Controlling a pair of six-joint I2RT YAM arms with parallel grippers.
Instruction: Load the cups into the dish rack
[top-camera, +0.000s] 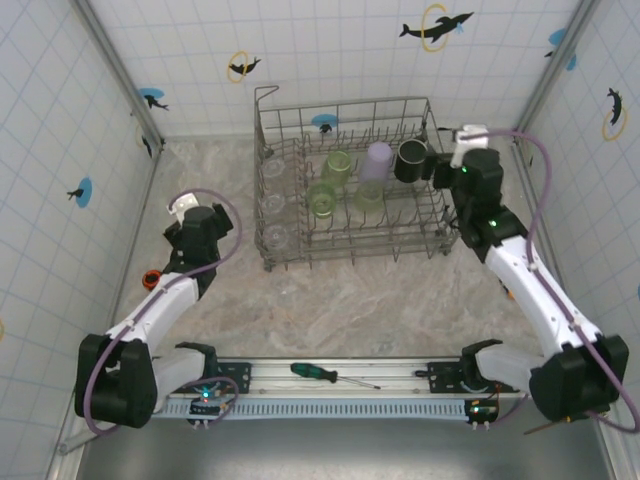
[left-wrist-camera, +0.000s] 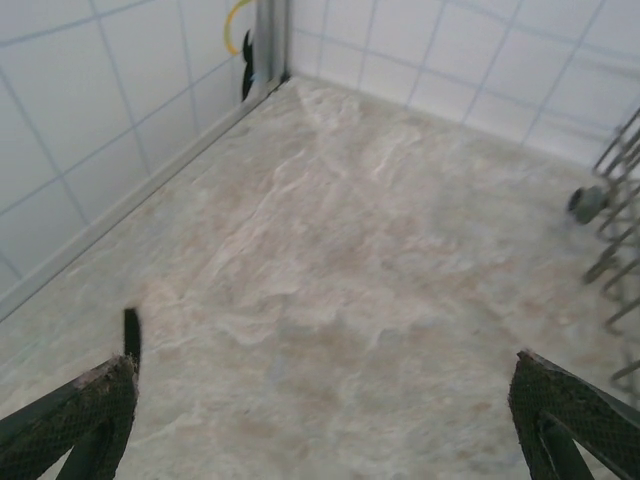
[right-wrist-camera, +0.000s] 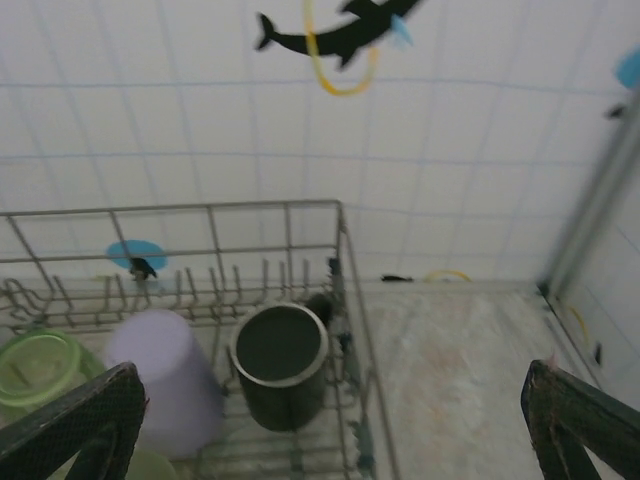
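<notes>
The dish rack (top-camera: 345, 103), a grey wire basket, stands at the back middle of the table. Inside it are three green cups (top-camera: 337, 166), a lilac cup (top-camera: 376, 160), a black mug (top-camera: 410, 160) and three clear cups (top-camera: 273, 205) along its left side. My right gripper (top-camera: 447, 172) hovers open at the rack's right end, just beside the black mug (right-wrist-camera: 280, 365), with nothing between its fingers (right-wrist-camera: 85, 420). The lilac cup (right-wrist-camera: 165, 385) and a green cup (right-wrist-camera: 38, 365) sit left of the mug. My left gripper (top-camera: 195, 228) is open over bare table, left of the rack (left-wrist-camera: 620, 235).
A screwdriver (top-camera: 325, 373) lies on the rail at the near edge. A small orange object (top-camera: 152, 277) sits by the left wall. Tiled walls close in on three sides. Marbled table stretches in front of the rack (top-camera: 350, 310).
</notes>
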